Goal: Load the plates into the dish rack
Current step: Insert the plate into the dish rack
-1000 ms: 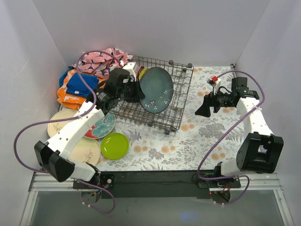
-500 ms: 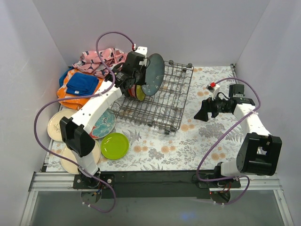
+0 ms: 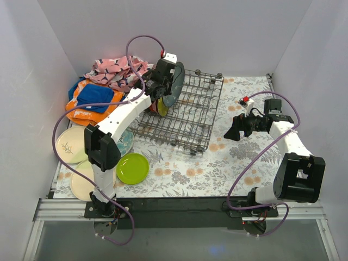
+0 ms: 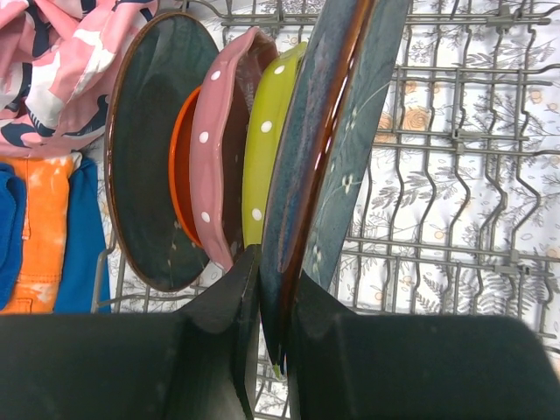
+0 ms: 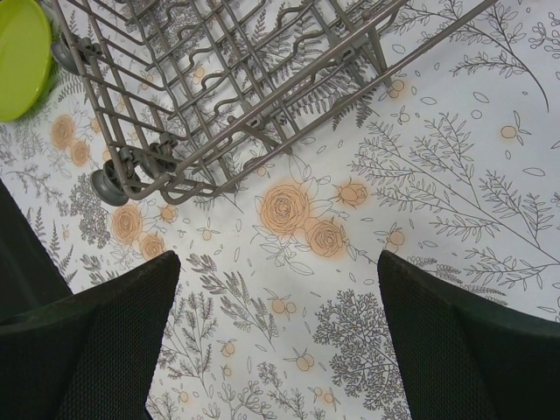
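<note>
My left gripper (image 3: 166, 81) (image 4: 278, 262) is shut on the rim of a blue-grey plate (image 3: 175, 82) (image 4: 350, 131), holding it on edge over the back left of the dish rack (image 3: 185, 117) (image 4: 455, 201). Right beside it, standing in the rack, are a lime green dotted plate (image 4: 265, 140), a pink dotted plate (image 4: 217, 157), an orange plate (image 4: 179, 179) and a dark blue-grey plate (image 4: 144, 157). On the table lie a lime green plate (image 3: 132, 167) (image 5: 17, 52), two cream plates (image 3: 69, 144) (image 3: 86, 182) and a red and teal plate (image 3: 125, 142). My right gripper (image 3: 235, 130) (image 5: 278, 271) hangs open over the tablecloth, right of the rack.
Folded cloths (image 3: 100, 92) (image 4: 39, 96) in pink, blue and orange are piled at the back left, beside the rack. The rack's near wheeled corner (image 5: 118, 184) lies just ahead of my right gripper. White walls close in three sides.
My left arm has swung the blue-grey plate from the rack's middle toward its back left, turning it on edge beside the standing plates. The right arm barely moved.
</note>
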`<move>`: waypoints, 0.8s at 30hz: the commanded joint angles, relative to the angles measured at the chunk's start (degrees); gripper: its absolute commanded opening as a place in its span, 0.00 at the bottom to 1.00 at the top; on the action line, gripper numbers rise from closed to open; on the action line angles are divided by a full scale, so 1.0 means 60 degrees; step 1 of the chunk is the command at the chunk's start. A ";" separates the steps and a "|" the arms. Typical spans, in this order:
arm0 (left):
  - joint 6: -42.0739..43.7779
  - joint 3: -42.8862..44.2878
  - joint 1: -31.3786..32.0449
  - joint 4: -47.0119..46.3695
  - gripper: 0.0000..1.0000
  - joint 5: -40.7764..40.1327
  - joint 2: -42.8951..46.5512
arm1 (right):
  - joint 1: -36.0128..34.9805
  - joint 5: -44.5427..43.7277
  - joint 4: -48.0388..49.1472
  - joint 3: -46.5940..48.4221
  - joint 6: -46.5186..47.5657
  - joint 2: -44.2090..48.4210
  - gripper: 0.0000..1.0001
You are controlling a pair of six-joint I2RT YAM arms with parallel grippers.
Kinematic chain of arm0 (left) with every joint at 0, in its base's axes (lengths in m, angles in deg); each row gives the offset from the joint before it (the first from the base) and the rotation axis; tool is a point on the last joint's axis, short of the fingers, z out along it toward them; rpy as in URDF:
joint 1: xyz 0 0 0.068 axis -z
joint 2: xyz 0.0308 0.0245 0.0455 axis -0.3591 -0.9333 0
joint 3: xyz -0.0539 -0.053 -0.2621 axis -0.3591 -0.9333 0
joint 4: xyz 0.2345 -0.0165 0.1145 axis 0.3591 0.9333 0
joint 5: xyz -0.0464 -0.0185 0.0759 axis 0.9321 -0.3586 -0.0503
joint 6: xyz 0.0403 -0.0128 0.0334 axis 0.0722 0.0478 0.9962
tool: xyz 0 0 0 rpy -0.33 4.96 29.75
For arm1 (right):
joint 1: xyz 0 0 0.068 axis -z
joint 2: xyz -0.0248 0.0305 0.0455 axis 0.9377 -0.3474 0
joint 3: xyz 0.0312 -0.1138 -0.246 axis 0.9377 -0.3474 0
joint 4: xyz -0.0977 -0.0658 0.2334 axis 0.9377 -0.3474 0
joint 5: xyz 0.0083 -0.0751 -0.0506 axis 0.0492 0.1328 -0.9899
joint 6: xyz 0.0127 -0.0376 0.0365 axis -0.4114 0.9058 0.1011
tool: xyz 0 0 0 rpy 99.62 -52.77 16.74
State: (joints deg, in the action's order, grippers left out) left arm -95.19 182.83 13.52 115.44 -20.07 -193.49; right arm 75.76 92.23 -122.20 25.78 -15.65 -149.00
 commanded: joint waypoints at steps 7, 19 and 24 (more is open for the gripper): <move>-0.0070 0.0318 -0.0004 -0.1814 0.00 -0.1004 0.0132 | 0.0026 -0.0066 0.0361 -0.0139 -0.0150 0.0184 0.98; -0.0246 -0.0034 0.0142 -0.2166 0.00 -0.1561 -0.0293 | 0.0026 -0.0153 0.0420 -0.0154 -0.0209 0.0125 0.98; -0.0334 -0.0312 0.0186 -0.2254 0.00 -0.1620 -0.0337 | 0.0026 -0.0139 0.0420 -0.0154 -0.0223 0.0125 0.98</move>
State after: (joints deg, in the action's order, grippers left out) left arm -95.91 181.17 14.33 109.65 -25.89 -197.03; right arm 75.76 91.03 -120.91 24.73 -16.76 -149.00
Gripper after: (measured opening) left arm 0.097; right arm 0.984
